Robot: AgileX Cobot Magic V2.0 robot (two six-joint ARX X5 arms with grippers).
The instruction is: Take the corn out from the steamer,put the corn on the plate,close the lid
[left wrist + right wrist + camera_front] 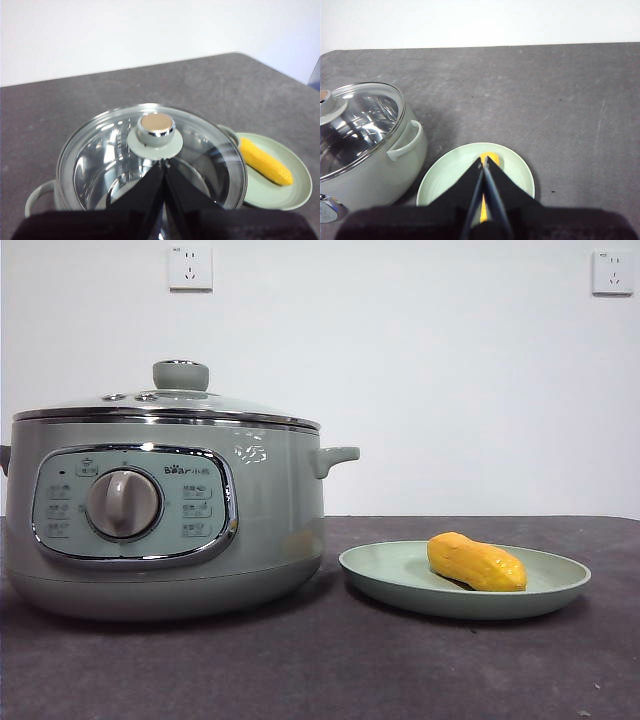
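Observation:
The sage-green steamer (165,515) stands at the left of the table, and its glass lid (170,405) rests flat on the rim with its knob (156,129) upward. To its right, the yellow corn (476,562) lies on the pale green plate (555,585). My left gripper (164,162) hovers shut well back from the steamer, holding nothing. Held back from the plate (517,167), my right gripper (484,161) is shut and empty; its jaws hide most of the corn (492,159). Neither arm appears in the front view.
The dark grey tabletop (330,670) spreads in front of and behind both items. A white wall with two sockets (190,268) closes the back. The steamer's side handle (335,458) juts toward the plate.

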